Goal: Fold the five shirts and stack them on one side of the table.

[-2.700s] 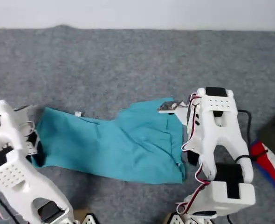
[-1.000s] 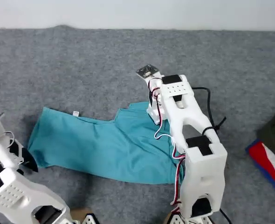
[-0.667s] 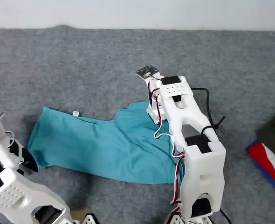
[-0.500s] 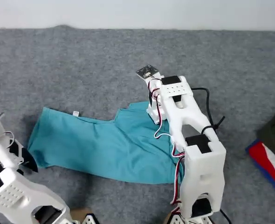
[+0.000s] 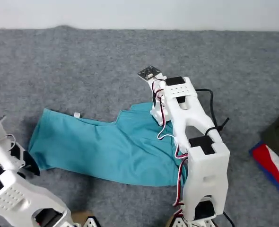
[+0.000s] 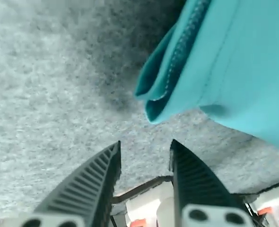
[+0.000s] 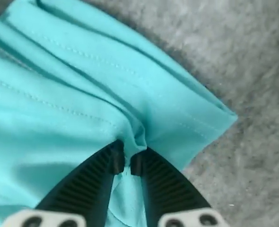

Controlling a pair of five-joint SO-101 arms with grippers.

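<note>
High view: the teal shirt (image 5: 106, 146) is lying spread on the grey table (image 5: 82, 61), left of the middle. The right arm (image 5: 182, 109) is standing over its far right corner, the left arm (image 5: 7, 189) at its left end. A small white label (image 5: 77, 115) is showing on the far edge, too small to read.

Left wrist view: the left gripper (image 6: 144, 163) is hanging partly open and empty, just beside the shirt's corner. It should probably be closing on both layers there.

Right wrist view: the right gripper (image 7: 127, 163) is pinching a pleat of cloth, almost closed. Lifting both ends together would likely be keeping the fold straight. No writing is showing.
</note>
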